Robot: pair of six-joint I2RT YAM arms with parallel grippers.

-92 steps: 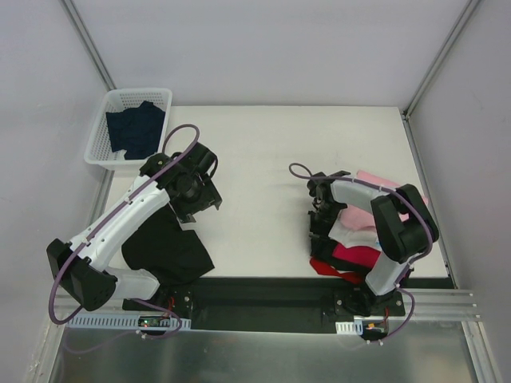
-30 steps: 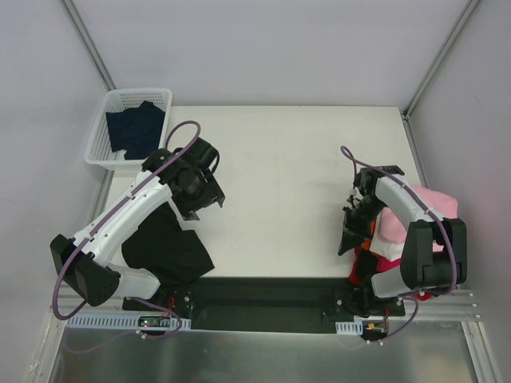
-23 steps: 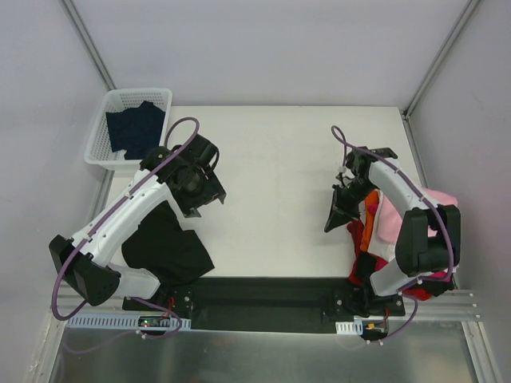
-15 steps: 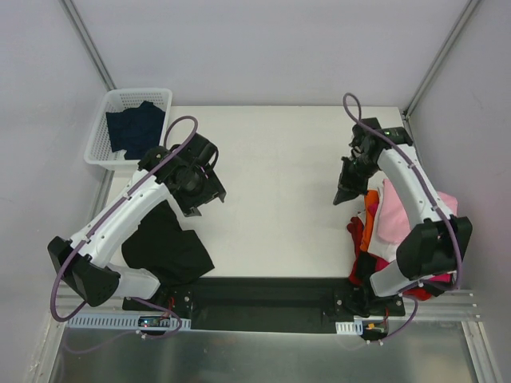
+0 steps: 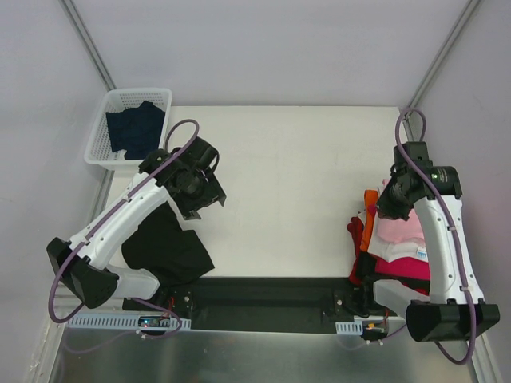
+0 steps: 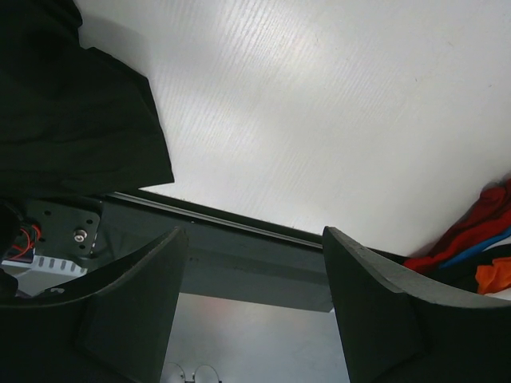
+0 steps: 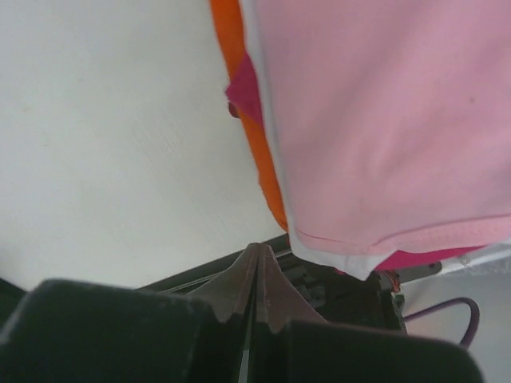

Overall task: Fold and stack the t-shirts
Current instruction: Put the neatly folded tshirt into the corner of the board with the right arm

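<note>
Black t-shirt (image 5: 166, 247) partly beneath left arm (image 5: 128, 209)

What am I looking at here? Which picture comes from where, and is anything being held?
Two robot arms are bolted at the near edge of a white table. The overhead picture looks down on both; the other two come from a camera on each wrist. The left claw is open and empty, near a crumpled black t-shirt. The right claw is shut on nothing, at the edge of a pile of t-shirts, pink on top, orange and red below. A navy t-shirt lies in a white basket at the far left corner.
</note>
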